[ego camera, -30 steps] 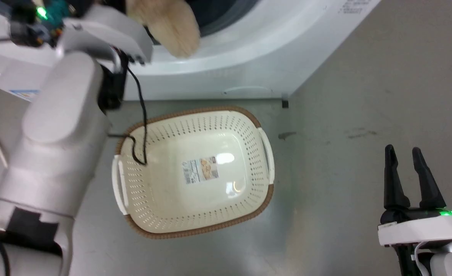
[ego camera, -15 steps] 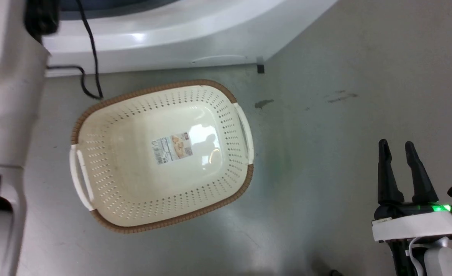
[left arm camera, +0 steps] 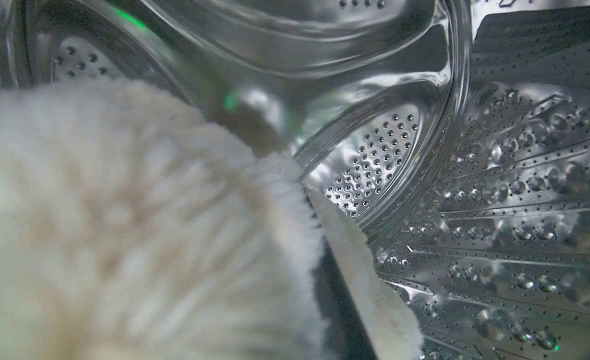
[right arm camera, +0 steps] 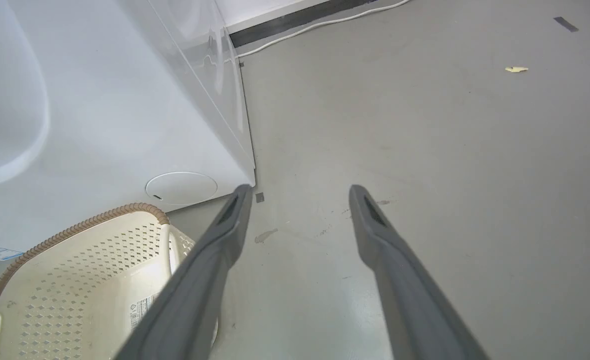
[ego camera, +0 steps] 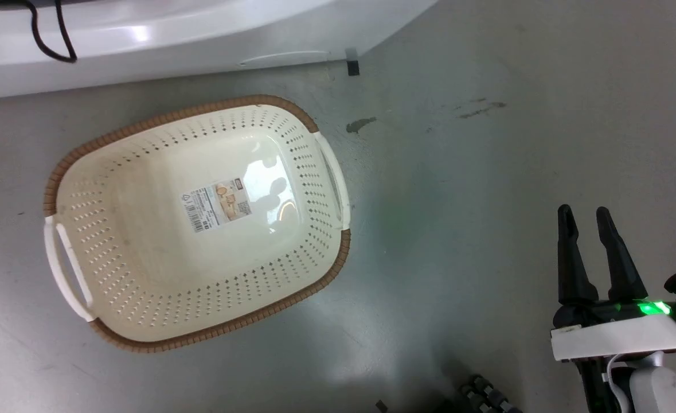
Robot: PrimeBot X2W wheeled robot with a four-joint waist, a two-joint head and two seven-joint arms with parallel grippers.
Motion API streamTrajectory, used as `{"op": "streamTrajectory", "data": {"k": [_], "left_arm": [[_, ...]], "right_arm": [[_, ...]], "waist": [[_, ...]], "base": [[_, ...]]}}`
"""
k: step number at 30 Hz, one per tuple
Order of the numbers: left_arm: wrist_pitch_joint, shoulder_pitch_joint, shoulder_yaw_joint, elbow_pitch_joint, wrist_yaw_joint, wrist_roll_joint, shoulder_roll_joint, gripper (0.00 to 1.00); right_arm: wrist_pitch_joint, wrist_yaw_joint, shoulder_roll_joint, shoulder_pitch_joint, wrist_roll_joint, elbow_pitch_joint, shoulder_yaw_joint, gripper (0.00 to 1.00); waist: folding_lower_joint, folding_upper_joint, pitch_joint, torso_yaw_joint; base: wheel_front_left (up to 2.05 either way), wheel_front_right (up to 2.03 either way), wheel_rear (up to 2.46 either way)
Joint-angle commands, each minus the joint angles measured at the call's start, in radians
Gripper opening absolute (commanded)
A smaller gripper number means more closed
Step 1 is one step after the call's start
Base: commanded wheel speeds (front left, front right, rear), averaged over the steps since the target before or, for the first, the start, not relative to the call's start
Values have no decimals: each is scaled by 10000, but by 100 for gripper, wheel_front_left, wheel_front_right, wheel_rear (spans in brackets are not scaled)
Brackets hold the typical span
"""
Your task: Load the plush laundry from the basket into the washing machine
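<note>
Plush laundry (left arm camera: 124, 225) inside washing machine drum (left arm camera: 500, 200), bunched over pinching left gripper, right gripper (ego camera: 583, 212) spread

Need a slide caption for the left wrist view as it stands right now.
Left wrist view: fluffy cream plush bundle inside the washing machine's perforated steel drum, close to the camera.

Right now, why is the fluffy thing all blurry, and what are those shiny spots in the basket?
Left wrist view: the plush laundry is right against the lens, so it blurs; the steel drum behind looks sharp and glinting. Head view: the spots are white glare on the glossy bottom of the basket; a faint green glow tints the floor.
</note>
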Motion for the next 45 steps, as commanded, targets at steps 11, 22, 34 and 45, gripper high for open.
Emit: {"op": "streamTrajectory", "data": {"k": [11, 22, 34, 45], "left_arm": [[321, -618, -23, 462, 81, -114, -84, 100], [299, -295, -106, 1028, 39, -455, -566, 100], [-109, 944, -339, 1598, -127, -841, -1524, 100], [-378, 2564, -288, 1729, -101, -1188, -2233, 100]], "right_arm": [[-43, 8, -18, -209, 162, -65, 30, 100], [-43, 8, -18, -385, -116, -166, -95, 100], [-43, 8, -18, -532, -428, -99, -297, 100], [-43, 8, -18, -530, -663, 218, -553, 100]], "waist": [[-1, 0, 462, -88], [-1, 0, 76, 326], [-1, 0, -793, 1079], [-1, 0, -2067, 1832]], "base": [[0, 0, 0], [0, 0, 0], [0, 0, 0], [0, 0, 0]]}}
